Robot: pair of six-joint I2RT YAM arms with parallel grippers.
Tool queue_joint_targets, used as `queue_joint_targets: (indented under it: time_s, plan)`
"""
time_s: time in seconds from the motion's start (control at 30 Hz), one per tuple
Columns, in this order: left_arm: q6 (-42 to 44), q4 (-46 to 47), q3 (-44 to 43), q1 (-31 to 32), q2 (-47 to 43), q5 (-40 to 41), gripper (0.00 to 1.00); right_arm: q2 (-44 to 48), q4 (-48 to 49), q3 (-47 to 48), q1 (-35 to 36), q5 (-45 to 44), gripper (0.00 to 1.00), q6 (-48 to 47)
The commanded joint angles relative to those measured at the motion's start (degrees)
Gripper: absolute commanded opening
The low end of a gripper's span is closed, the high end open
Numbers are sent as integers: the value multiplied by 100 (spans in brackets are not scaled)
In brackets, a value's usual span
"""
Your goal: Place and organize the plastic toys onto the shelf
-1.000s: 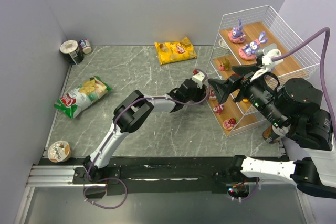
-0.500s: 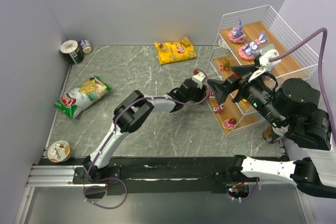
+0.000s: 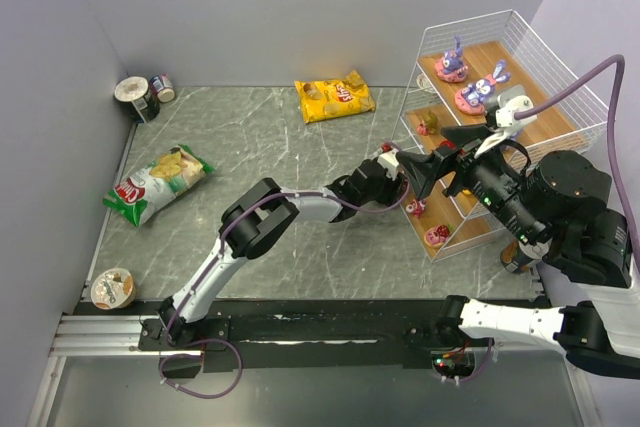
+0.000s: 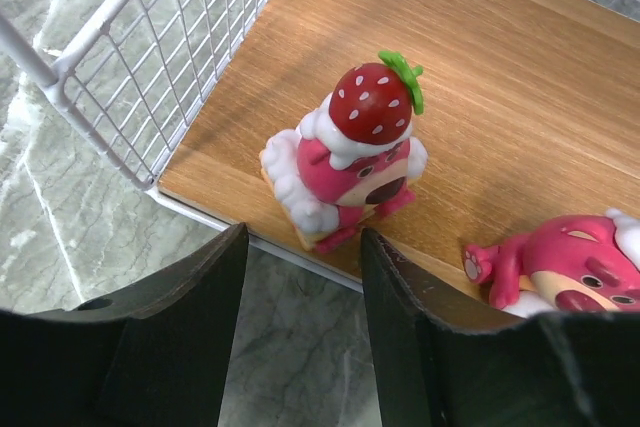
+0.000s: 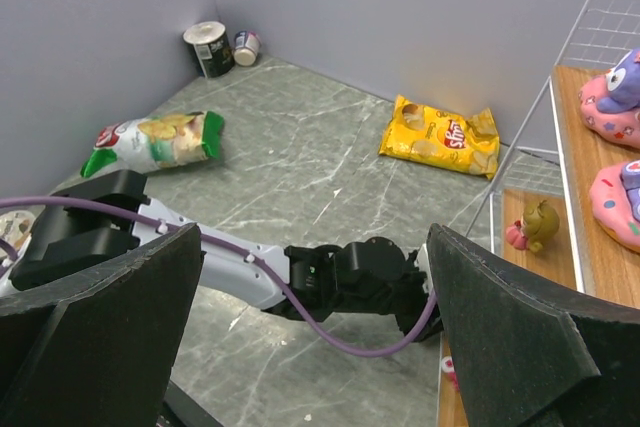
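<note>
So a second ago the left claw (image 4: pixel 302 247) was hanging back from the shelf (image 4: pixel 500 67) with something red-topped in it. It has now pushed right up to the front edge of the shelf's lowest board. Its fingers are spread apart with nothing between them. The strawberry toy (image 4: pixel 350 162) stands upright on that board, just inside the front edge near the shelf's wire side, and as far as I can tell it isn't touching either finger. Looks to me like that one has just been dropped off.

Another pink toy (image 4: pixel 560 272) is lying on its side on the same board, a bit further along from the strawberry one. Two bunnies (image 3: pixel 466 77) sit on the shelf's top board.

The right claw (image 5: pixel 315 237) hovers in front of the shelf, spread wide and carrying nothing.

For the task, I'd say another toy is on the shelf, but it's awfully close to the lip of a slanted board. Backing the left claw out toward the desk (image 4: pixel 60 197) probably wants a straight pull so a finger doesn't clip it. The tipped-over toy could use standing up too.
</note>
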State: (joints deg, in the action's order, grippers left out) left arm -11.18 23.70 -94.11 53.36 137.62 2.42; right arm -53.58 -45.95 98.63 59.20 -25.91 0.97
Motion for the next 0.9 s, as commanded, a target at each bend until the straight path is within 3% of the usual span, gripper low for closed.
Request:
queue_joint_targets:
  time_s: [0.0,0.4,0.87]
  plan:
    - [99,-59,-12,-1,-16,66,54,32,218,-63,-22,-89,100,-9]
    - [-121,-349,-336,-36,142,427,44,58,210,-63,-31,-81,100,26]
    - [-165,-384,-372,-72,160,435,42,58,227,-81,-31,-107,100,0]
